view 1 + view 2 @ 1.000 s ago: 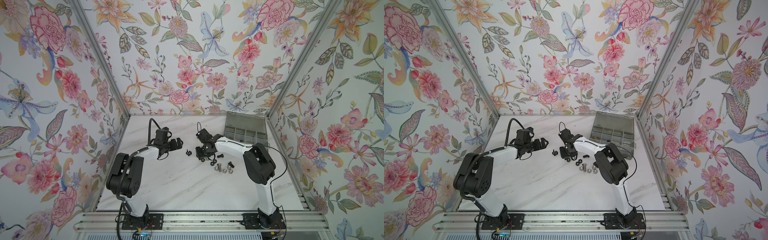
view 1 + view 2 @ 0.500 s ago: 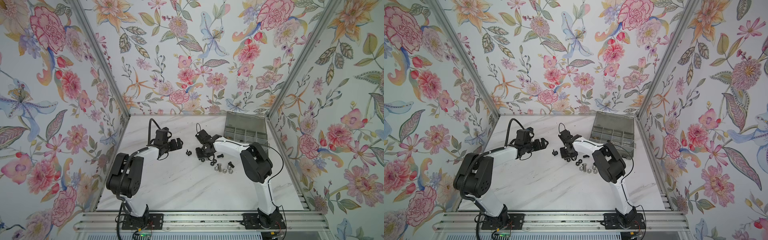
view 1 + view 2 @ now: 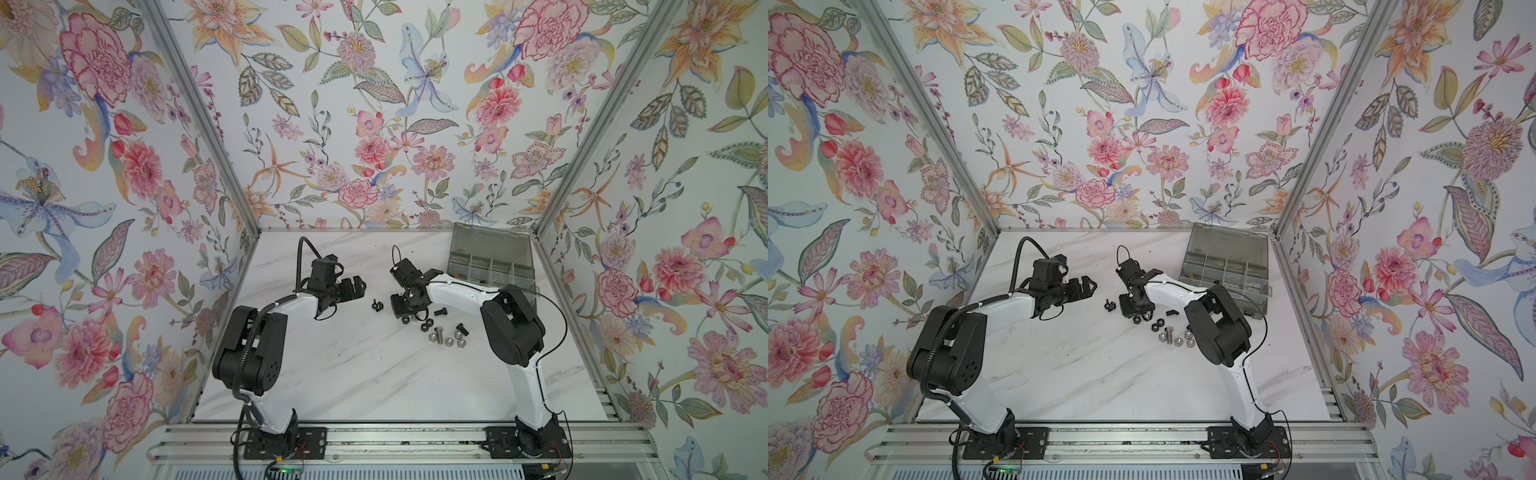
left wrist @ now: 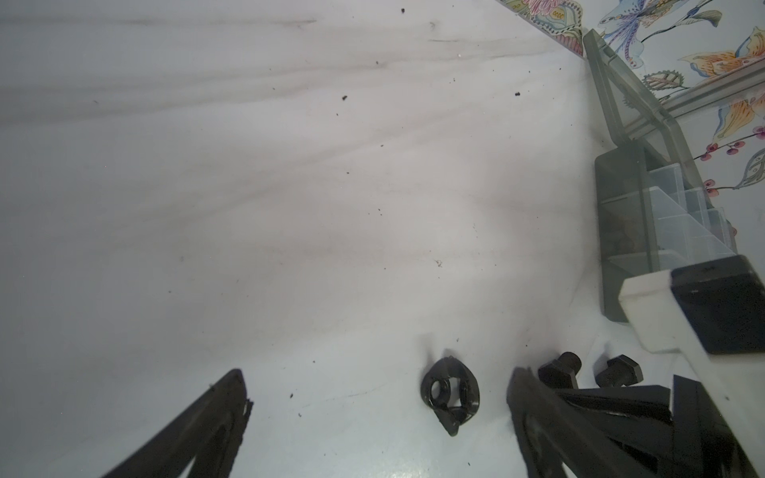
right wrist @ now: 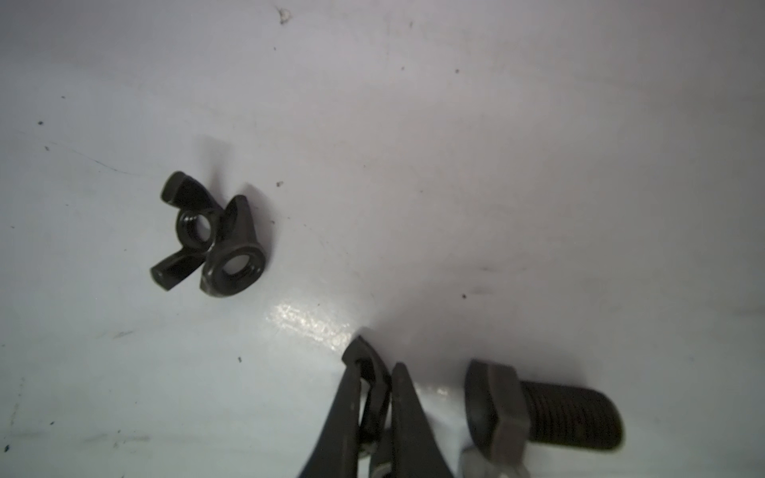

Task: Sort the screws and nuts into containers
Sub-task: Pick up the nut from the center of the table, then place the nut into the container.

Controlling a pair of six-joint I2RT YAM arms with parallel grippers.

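Right fingers: clamped on nut beside bolt on tabletop. Left fingers: spread wide near wing nuts.

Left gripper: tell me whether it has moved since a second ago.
No. In a top view the left gripper sits open, with the same gap to the black wing nuts as before.

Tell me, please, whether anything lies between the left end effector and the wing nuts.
Nothing visible does. The wing nuts lie just ahead of the open left end effector, with only tabletop between them.
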